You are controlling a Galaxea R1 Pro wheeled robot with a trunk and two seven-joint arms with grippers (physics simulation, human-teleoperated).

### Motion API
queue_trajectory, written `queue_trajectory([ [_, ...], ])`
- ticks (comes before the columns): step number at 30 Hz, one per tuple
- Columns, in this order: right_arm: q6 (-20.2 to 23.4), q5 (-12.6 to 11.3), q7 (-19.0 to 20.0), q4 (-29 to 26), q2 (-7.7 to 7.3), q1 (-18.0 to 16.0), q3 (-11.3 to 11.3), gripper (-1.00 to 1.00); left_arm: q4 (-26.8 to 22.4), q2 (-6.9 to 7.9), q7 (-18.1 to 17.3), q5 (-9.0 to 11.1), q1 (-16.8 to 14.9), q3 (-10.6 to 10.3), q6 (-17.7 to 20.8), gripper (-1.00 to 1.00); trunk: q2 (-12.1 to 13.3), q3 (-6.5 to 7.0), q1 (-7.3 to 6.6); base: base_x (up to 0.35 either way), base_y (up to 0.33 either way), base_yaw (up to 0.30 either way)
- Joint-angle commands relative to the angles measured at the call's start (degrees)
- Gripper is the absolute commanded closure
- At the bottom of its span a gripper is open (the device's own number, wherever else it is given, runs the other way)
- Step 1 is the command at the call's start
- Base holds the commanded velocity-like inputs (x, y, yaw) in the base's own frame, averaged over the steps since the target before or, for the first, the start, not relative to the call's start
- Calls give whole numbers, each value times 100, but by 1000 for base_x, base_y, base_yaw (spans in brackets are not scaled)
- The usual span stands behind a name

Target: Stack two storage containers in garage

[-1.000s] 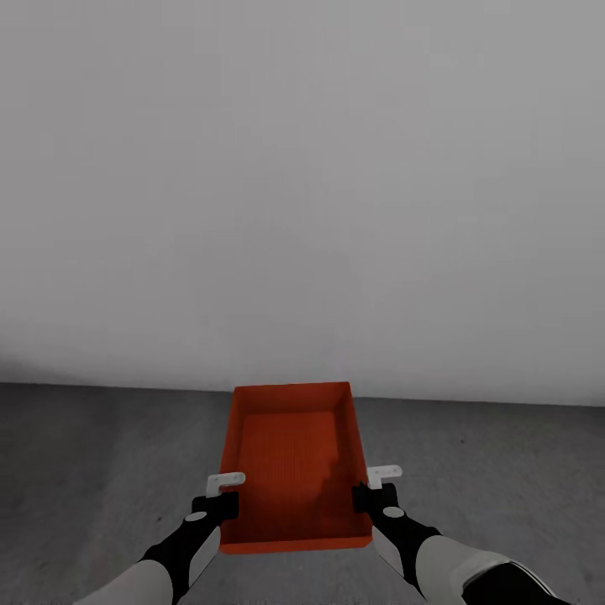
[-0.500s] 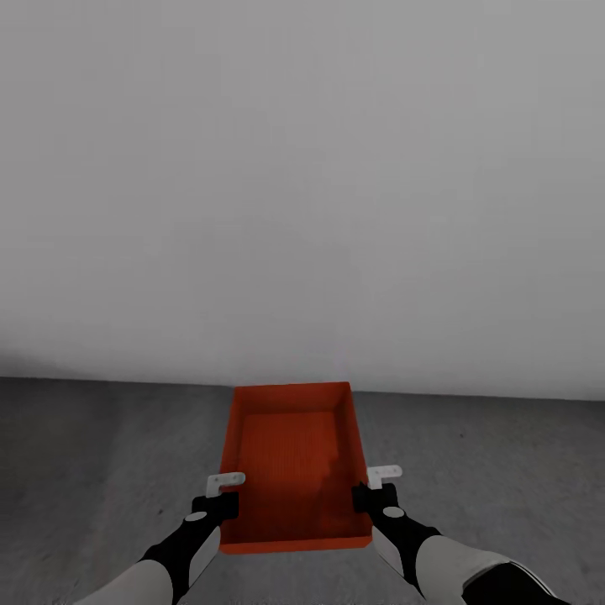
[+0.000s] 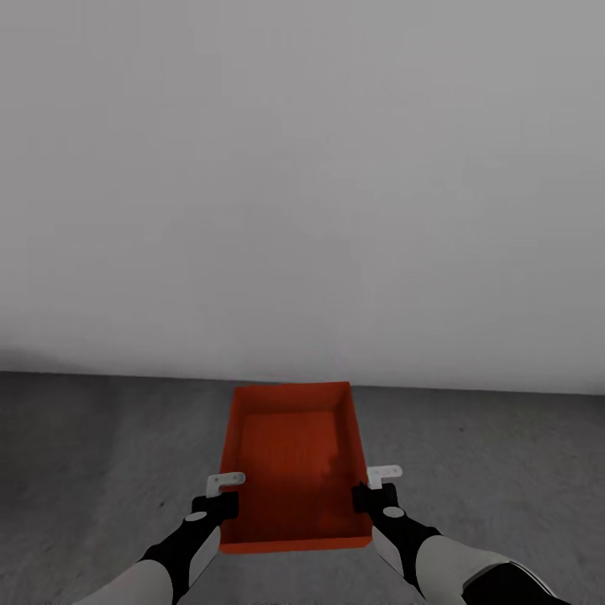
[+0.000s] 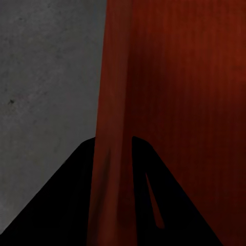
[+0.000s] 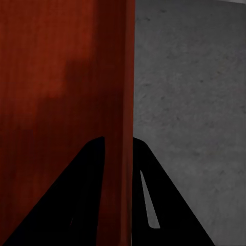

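wall (image 3: 302, 168): plain white-grey, matte, no features. Meets the floor in a straight seam just past the container's far end. Bare look fits the garage; that is a judgement.
floor (image 3: 101, 470): dark grey concrete, speckled, matte. The same surface shows in both wrist views beside the tub walls (image 4: 46, 77) (image 5: 189, 82).
storage container (image 3: 294, 462): 1 orange-red rectangular plastic tub, open top, thin straight walls, fine ribbing on the inner base. Held in front of the robot, long axis pointing away toward the wall, roughly level. Cannot tell whether it is clear of the floor or resting on it.
hold, why: each arm takes 1 long wall near the near end, so the load is shared on both sides and the tub keeps from tipping. My read: carry or set-down phase, not release.
left gripper (image 3: 220, 496): black body, white finger tab at the tub's left wall. In the left wrist view the 2 dark fingers (image 4: 77, 195) straddle the thin wall, 1 on each face, jaws clenched on it.
right gripper (image 3: 376, 491): mirror of the left, at the right wall. In the right wrist view the fingers (image 5: 82, 195) sit either side of the wall edge, jaws clamped on the container.
next, judged: if this is the base tub, lower it flat onto the floor before letting go; thin walls may flex under a pinch, so release both sides together.
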Motion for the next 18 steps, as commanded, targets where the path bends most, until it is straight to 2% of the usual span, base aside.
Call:
queue_trajectory([
  [1, -258, 9, -20, -14, 3, -7, -209, 100, 20, 59, 171, 64, 1, 26, -17, 100, -5, -15, 0, 0, 0, 0],
  [18, -265, 9, -21, -14, 3, -7, -207, 100, 18, 60, 171, 46, 1, 12, -70, 100, -5, -172, 0, 0, 0, 0],
])
